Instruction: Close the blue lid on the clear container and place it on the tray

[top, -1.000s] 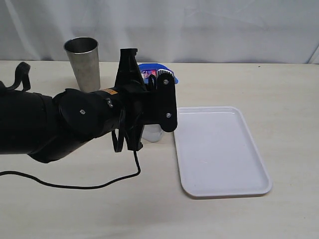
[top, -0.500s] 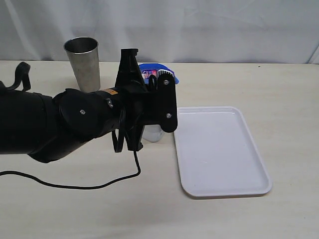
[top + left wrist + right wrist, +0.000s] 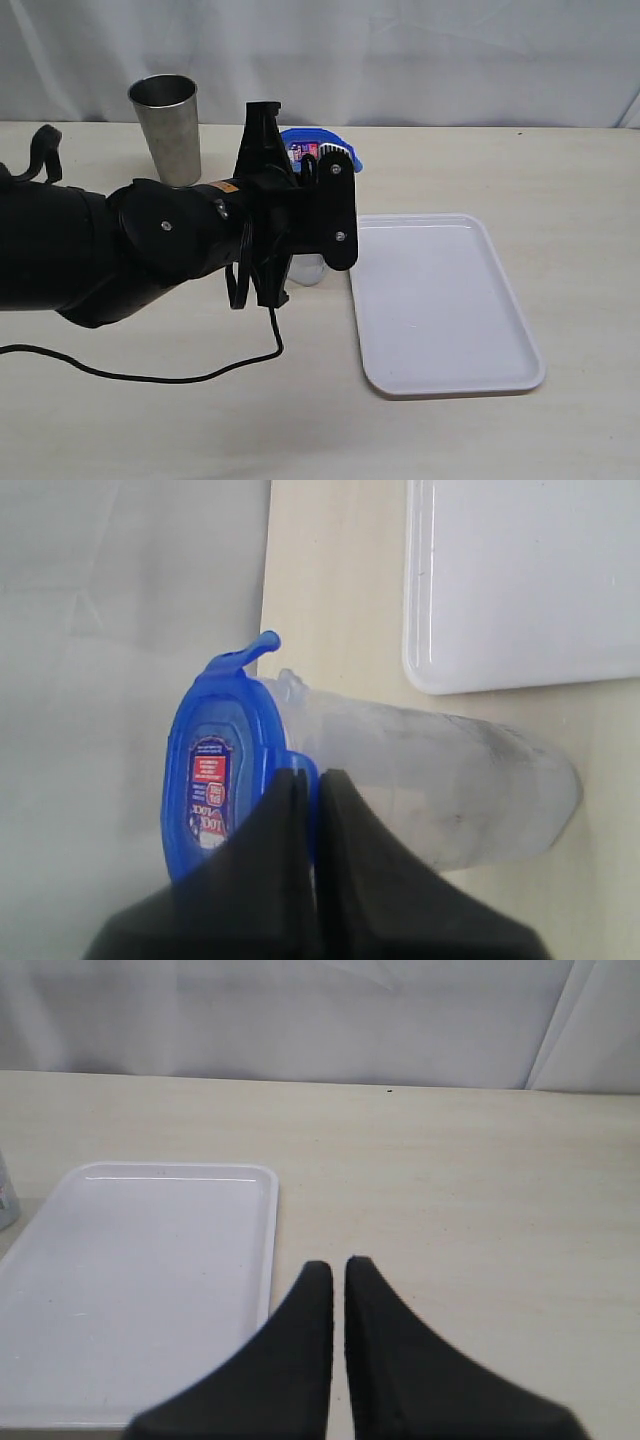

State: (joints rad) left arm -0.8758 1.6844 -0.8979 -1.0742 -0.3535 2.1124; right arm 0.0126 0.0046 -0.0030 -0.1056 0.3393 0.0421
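The clear container [image 3: 430, 780] stands upright on the table just left of the tray [image 3: 450, 300], mostly hidden behind my left arm in the exterior view, with only its base [image 3: 305, 268] showing. The blue lid [image 3: 215, 770] sits on its mouth, and one flap sticks out at the far side. My left gripper [image 3: 312, 775] is shut, its tips against a side flap of the lid [image 3: 300, 135]. My right gripper [image 3: 338, 1263] is shut and empty, hovering over bare table beside the tray [image 3: 140, 1280]. It is out of the exterior view.
A steel tumbler [image 3: 168, 125] stands at the back left, close to my left arm. A black cable [image 3: 200, 375] loops over the table in front of that arm. A white curtain backs the table.
My left gripper has shifted very slightly to the right at the lid. The right gripper has not moved.
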